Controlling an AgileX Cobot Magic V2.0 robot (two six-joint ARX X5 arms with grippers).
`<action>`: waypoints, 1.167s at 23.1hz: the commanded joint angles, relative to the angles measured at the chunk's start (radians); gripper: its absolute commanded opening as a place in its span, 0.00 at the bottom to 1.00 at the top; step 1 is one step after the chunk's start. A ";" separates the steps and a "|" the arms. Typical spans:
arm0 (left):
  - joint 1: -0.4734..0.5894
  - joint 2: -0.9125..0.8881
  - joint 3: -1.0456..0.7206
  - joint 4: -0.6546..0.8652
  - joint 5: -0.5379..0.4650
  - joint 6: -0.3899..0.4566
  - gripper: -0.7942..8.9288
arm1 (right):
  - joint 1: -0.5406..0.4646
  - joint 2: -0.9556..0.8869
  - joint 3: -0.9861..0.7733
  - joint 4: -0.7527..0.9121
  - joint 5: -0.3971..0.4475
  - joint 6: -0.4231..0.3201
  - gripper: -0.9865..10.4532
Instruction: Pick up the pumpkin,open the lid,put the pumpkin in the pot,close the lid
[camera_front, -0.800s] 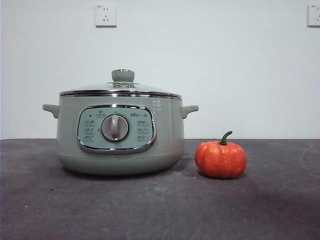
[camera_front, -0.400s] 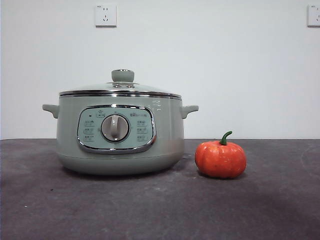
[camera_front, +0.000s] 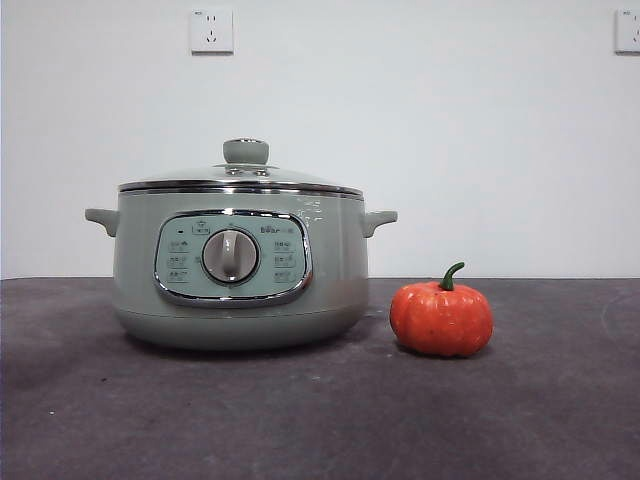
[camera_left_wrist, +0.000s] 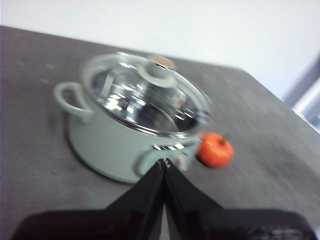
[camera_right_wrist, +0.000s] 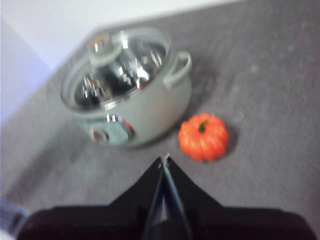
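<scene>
The sage-green pot (camera_front: 240, 270) stands on the dark table with its glass lid (camera_front: 240, 180) on it, knob (camera_front: 246, 151) up. The orange pumpkin (camera_front: 441, 317) sits on the table just right of the pot, stem up, apart from it. No gripper shows in the front view. In the left wrist view my left gripper (camera_left_wrist: 164, 162) is shut and empty, high above the table with the pot (camera_left_wrist: 115, 145) and pumpkin (camera_left_wrist: 215, 149) beyond it. In the right wrist view my right gripper (camera_right_wrist: 165, 160) is shut and empty, above the table near the pumpkin (camera_right_wrist: 203, 137) and pot (camera_right_wrist: 145, 115).
Dark grey table (camera_front: 320, 420) runs to a white wall with two sockets (camera_front: 211, 30). The table's far edge and a pale strip (camera_left_wrist: 305, 95) show in the left wrist view.
</scene>
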 joint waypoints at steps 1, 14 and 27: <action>0.002 0.049 0.051 -0.058 0.053 0.109 0.07 | 0.002 0.089 0.112 -0.138 -0.003 -0.166 0.08; -0.013 0.177 0.197 -0.319 0.125 0.296 0.19 | 0.062 0.248 0.293 -0.393 -0.021 -0.298 0.10; -0.013 0.177 0.197 -0.313 0.125 0.293 0.86 | 0.135 0.334 0.293 -0.312 -0.019 -0.272 0.70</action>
